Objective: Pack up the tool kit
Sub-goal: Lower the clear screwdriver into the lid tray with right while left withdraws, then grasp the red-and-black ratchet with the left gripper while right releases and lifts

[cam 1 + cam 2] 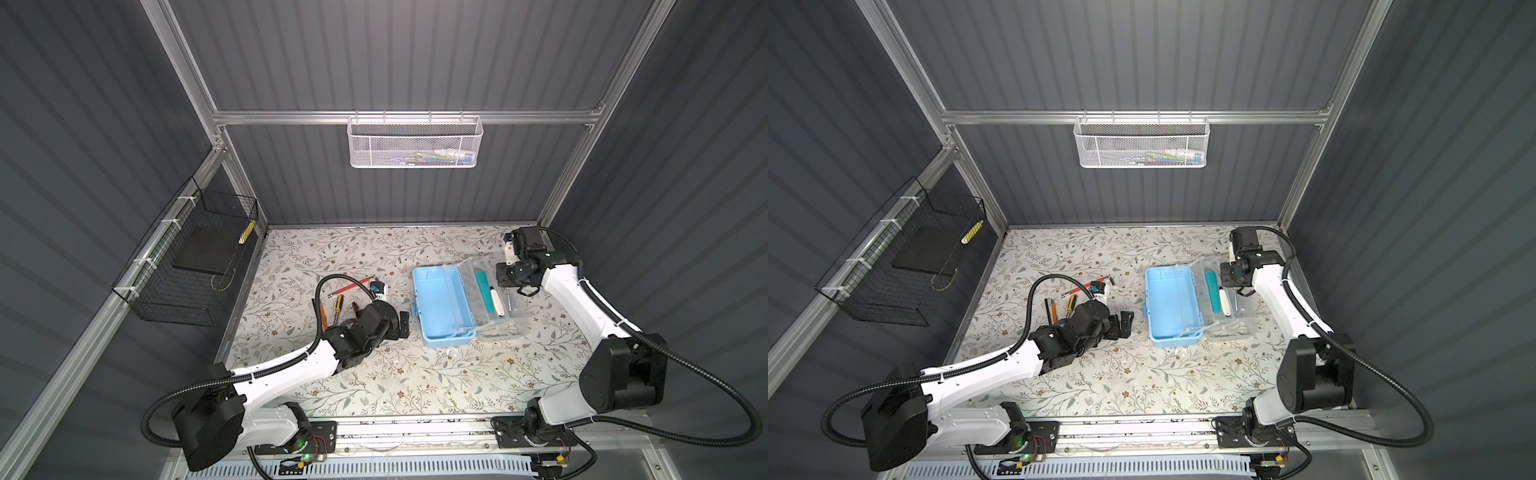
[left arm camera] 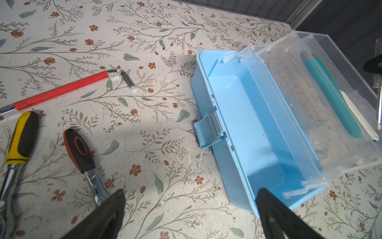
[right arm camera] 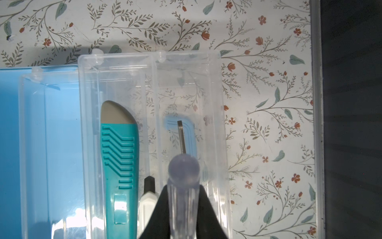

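The tool kit (image 1: 440,307) (image 1: 1171,303) lies open on the floral table. Its light-blue base (image 2: 248,124) holds nothing. Its clear lid (image 3: 186,82) is folded out on the side away from the left arm. A teal knife (image 3: 119,157) (image 1: 486,297) and a white pen (image 3: 147,198) lie in the lid. My right gripper (image 3: 183,188) (image 1: 508,286) is shut on a clear-handled screwdriver (image 3: 183,171), held tip-down over the lid. My left gripper (image 2: 191,191) (image 1: 401,324) stands open and holds nothing, well above the table by the base's left side.
A red hex key (image 2: 62,91), a yellow-black screwdriver (image 2: 22,136) and an orange-black tool (image 2: 78,151) lie on the table left of the kit. A white mesh basket (image 1: 415,143) hangs on the back wall. A black wire basket (image 1: 187,266) hangs on the left wall.
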`<control>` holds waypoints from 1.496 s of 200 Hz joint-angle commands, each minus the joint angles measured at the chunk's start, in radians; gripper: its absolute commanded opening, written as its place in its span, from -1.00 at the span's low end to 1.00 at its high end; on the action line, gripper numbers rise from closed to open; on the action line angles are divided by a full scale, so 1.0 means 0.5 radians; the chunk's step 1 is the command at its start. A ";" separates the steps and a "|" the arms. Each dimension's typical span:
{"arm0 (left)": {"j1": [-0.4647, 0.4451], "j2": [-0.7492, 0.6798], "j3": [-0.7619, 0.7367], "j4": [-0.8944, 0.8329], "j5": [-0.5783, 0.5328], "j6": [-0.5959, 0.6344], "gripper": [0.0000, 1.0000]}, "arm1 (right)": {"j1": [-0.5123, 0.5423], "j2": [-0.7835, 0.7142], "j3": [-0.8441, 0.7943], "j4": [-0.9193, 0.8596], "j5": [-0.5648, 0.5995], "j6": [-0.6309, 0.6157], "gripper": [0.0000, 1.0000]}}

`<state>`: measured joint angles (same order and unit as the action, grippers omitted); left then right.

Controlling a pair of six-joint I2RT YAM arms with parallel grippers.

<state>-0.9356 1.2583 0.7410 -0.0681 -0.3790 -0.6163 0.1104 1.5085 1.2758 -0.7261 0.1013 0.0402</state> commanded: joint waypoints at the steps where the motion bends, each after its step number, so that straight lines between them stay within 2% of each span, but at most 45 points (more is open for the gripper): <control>1: 0.000 -0.044 -0.015 -0.039 -0.047 0.036 1.00 | 0.012 0.010 0.031 -0.004 0.011 -0.019 -0.69; 48: -0.001 -0.061 -0.014 -0.072 -0.078 0.045 1.00 | 0.012 0.026 0.011 0.031 -0.004 0.011 -0.48; 67: -0.002 -0.071 -0.013 -0.087 -0.091 0.045 0.99 | 0.012 0.023 0.001 0.039 0.016 0.020 -0.17; 133: 0.018 -0.091 -0.012 -0.216 -0.214 0.009 1.00 | 0.012 -0.091 -0.054 0.091 -0.038 0.096 0.18; 159: 0.129 -0.106 -0.032 -0.323 -0.226 -0.094 1.00 | 0.018 -0.154 -0.086 0.117 -0.091 0.142 0.28; 197: 0.377 -0.122 -0.131 -0.341 -0.080 -0.181 1.00 | 0.060 -0.220 -0.120 0.130 -0.124 0.192 0.30; 245: 0.440 0.154 -0.006 -0.419 -0.109 -0.067 0.99 | 0.102 -0.292 -0.159 0.159 -0.139 0.223 0.36; 281: 0.552 0.362 0.015 -0.292 0.054 -0.050 0.85 | 0.104 -0.335 -0.170 0.149 -0.120 0.211 0.35; 299: 0.581 0.449 0.042 -0.276 0.064 -0.038 0.79 | 0.104 -0.359 -0.183 0.147 -0.114 0.206 0.35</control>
<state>-0.6666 1.4403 0.7212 -0.2283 -0.3836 -0.6575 0.1600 1.3529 1.2030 -0.6510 0.0410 0.1383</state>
